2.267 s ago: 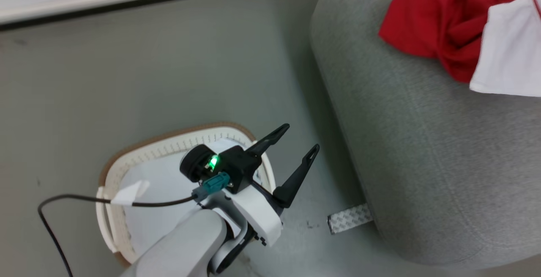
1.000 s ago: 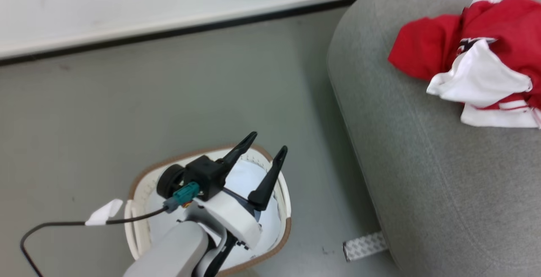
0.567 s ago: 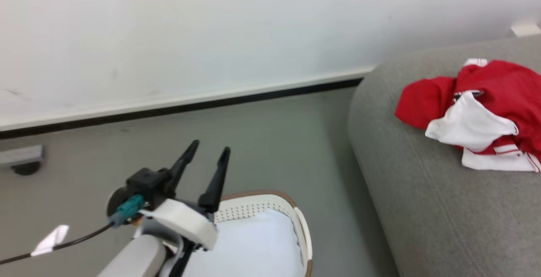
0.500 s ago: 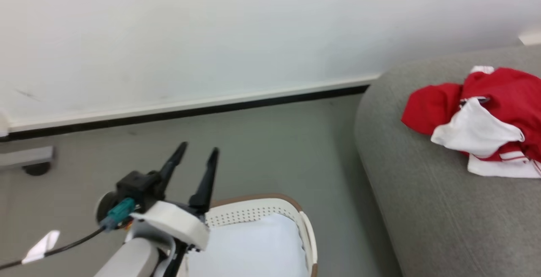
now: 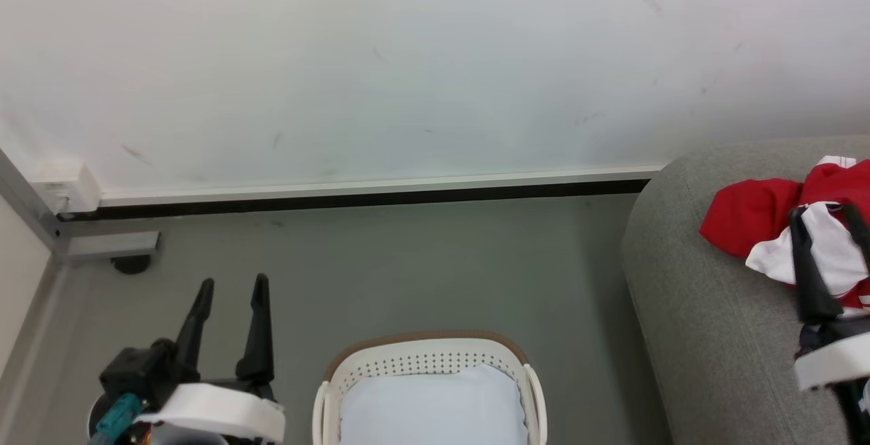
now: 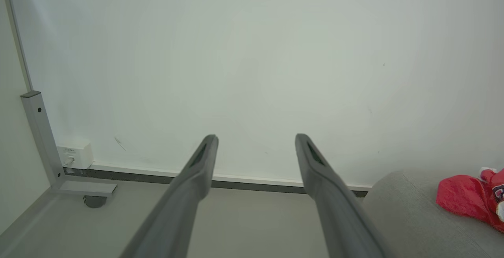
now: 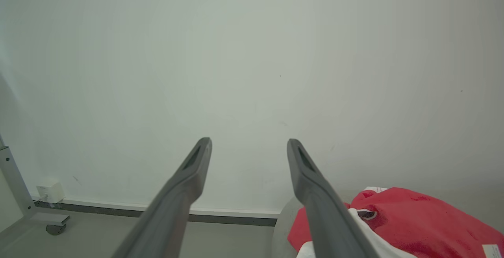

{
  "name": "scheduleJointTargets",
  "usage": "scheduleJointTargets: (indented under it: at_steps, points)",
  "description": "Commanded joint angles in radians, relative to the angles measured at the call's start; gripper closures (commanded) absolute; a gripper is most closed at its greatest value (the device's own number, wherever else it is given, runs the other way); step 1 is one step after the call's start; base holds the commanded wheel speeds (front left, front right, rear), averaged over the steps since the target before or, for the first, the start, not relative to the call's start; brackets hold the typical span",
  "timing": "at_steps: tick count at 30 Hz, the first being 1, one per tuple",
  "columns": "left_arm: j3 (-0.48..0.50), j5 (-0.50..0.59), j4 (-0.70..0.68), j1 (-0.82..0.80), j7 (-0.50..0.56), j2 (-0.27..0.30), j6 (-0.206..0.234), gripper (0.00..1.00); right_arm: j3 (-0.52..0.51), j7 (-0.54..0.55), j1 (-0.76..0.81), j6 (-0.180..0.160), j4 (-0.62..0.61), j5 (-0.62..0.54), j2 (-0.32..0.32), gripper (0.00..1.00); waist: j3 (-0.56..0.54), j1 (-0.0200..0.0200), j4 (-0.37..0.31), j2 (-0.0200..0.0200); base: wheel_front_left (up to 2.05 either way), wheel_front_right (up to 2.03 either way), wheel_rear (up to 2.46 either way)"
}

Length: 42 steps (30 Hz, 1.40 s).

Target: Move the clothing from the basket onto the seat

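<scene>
The clothing, a heap of bright red fabric with white panels, lies on the grey sofa seat at the right. My right gripper stands open in front of that heap, holding nothing. The white perforated basket with its brown rim sits on the floor at bottom centre, with just a plain white liner inside. To the basket's left my left gripper is open and empty. In the left wrist view the left gripper faces the wall, with the clothing far right. The right gripper has the clothing just beyond its right finger.
A white wall with a dark baseboard runs behind the grey floor. At the far left stand a grey metal frame foot with a castor and a small white wall box. Open floor lies between basket and sofa.
The head camera has lifted and turned, bringing the wall into view. My left gripper went from over the basket to its left. My right gripper came into view by the heap, which settled on the sofa.
</scene>
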Motion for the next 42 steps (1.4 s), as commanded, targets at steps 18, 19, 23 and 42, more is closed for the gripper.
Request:
scheduleJointTargets:
  at_steps: [18,19,23,42]
  points:
    - [0.233,0.217,0.075,0.14,-0.001,-0.197,-0.186,0.0,-0.174,-0.003,0.339,-0.002,-0.218,-0.276,0.371,0.0,0.005,0.0002,0.0,-0.0001,0.0,0.0,0.0]
    - [0.237,0.227,0.075,0.14,-0.001,-0.202,-0.189,0.0,-0.174,-0.003,0.34,-0.002,-0.216,-0.278,0.372,0.0,0.004,0.0002,0.0,-0.0001,0.0,0.0,0.0]
    - [0.251,0.237,0.085,0.131,-0.001,-0.212,-0.206,0.0,-0.166,-0.003,0.334,-0.002,-0.206,-0.279,0.374,0.0,0.002,0.0002,0.002,-0.0001,0.0,0.0,0.0]
    - [0.248,0.236,0.107,0.116,-0.001,-0.216,-0.22,0.0,-0.157,-0.002,0.298,-0.002,-0.14,-0.296,0.377,0.0,-0.006,0.0002,-0.002,-0.0001,0.0,0.0,0.0]
